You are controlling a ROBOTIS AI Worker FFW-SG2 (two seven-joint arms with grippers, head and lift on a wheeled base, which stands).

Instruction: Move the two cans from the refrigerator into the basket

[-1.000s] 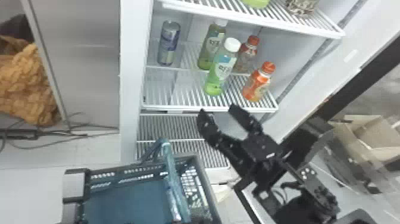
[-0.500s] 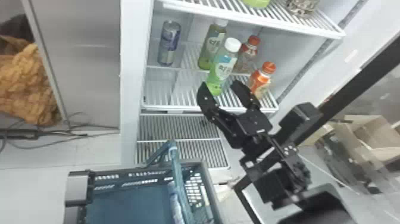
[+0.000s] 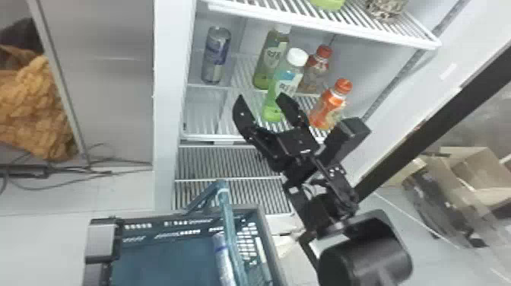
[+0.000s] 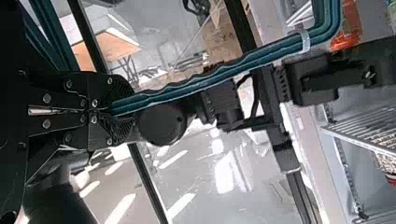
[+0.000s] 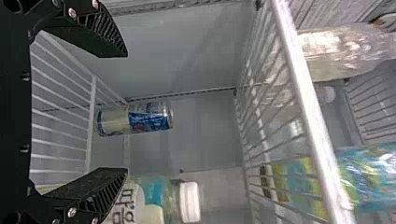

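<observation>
L gripper [image 4: 112, 110] clamps handle [image 4: 201, 84] of basket [image 3: 163, 258], prob. to keep it steady nr. fridge [image 3: 164, 114]; R gripper [image 3: 260, 98] wide, facing upright can [image 3: 216, 55], likely so it fits between.

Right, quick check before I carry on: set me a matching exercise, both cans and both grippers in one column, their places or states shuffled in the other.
Column one
1. Higher can in the head view
2. Lower can in the head view
3. Left gripper
4. Right gripper

Column two
A. Closed on the handle
B. Inside the basket
C. Open, near the bottles
D. Standing on a refrigerator shelf

Pairs: 1-D, 2-B, 3-A, 4-C
</observation>
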